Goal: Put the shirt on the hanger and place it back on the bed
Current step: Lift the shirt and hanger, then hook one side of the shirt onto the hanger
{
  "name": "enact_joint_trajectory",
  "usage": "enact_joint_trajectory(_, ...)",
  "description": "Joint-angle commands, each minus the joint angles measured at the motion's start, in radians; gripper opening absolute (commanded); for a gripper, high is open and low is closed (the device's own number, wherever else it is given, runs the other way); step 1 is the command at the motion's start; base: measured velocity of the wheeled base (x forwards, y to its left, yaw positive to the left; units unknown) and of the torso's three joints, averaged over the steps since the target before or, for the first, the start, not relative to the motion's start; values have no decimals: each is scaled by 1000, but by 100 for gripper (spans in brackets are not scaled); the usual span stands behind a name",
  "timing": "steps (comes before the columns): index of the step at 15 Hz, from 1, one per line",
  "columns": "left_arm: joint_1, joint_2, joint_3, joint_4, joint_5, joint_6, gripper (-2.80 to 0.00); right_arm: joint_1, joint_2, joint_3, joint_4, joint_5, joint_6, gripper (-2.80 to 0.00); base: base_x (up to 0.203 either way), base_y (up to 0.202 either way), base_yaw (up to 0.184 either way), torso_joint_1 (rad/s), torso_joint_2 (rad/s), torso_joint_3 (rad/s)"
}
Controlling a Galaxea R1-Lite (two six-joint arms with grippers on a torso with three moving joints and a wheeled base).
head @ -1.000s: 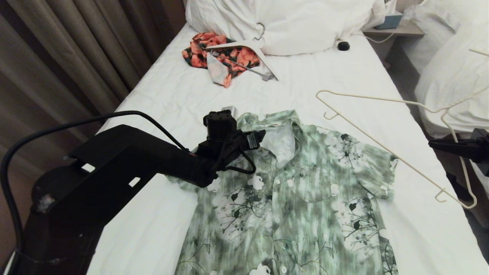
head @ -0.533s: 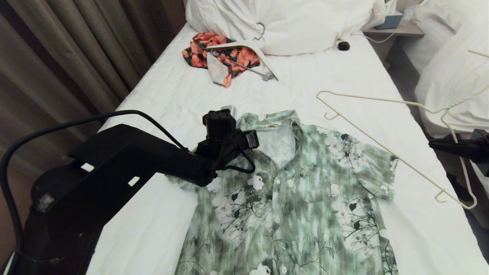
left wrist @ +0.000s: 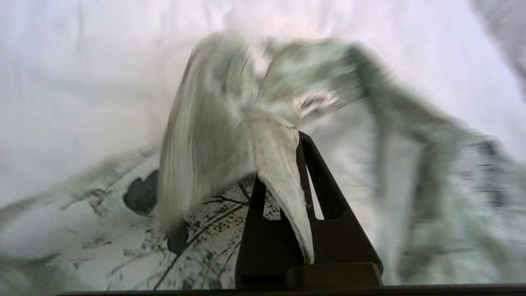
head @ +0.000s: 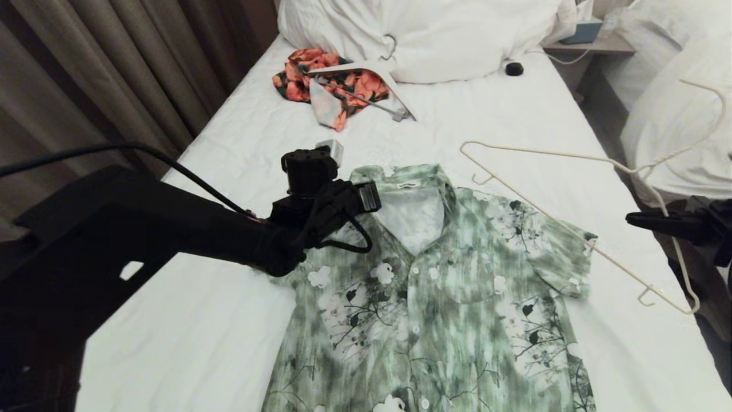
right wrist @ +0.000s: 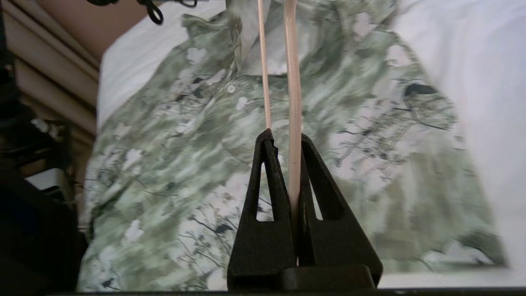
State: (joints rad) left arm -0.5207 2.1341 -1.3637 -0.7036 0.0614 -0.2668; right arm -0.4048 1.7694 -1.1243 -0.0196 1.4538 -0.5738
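We see the green-and-white floral shirt [head: 434,286] lying face up on the white sheet of the bed [head: 514,120], collar toward the pillows [head: 423,34] and buttons fastened down the front. Our left gripper [left wrist: 283,164] sits at the shirt's collar on the left-shoulder side, its jaws pinched together on a fold of the collar fabric, which rises in a peak above the sheet in the left wrist view; in the head view the black left arm [head: 171,229] reaches across from the curtain side. Our right gripper [right wrist: 287,164] is at the right edge of the bed, jaws closed on the thin cream wire hanger [head: 572,229] near its neck, holding it tilted in the air above the shirt's right sleeve, with the hook [head: 706,94] pointing out toward the neighbouring bed [head: 680,103]. One notched end of the hanger sits near the collar, the other near the mattress edge. Farther up the bed lie a small orange-and-black floral garment [head: 309,80] with a thick white hanger [head: 372,77] on it, and a small round black object [head: 514,68] just beside the pillows.
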Motion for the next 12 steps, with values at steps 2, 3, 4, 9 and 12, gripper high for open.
enact_joint_trajectory(2,-26,-164,63,22,3,0,-280,43,3,-2,0,8,9,-280,0,0,0,0,0,0)
enact_joint_trajectory(3,-41,-213,70,63,3,0,-280,65,1,-3,0,-2,15,-280,0,0,0,0,0,0)
enact_joint_trajectory(4,-59,-265,75,120,4,0,-280,87,-4,-1,0,-19,19,-280,0,0,0,0,0,0)
enact_joint_trajectory(9,-180,-417,66,317,54,40,-280,165,-107,66,73,-26,19,-280,0,0,0,0,0,0)
enact_joint_trajectory(12,-214,-423,42,322,109,77,-280,196,-114,100,78,-27,18,-280,0,0,0,0,0,0)
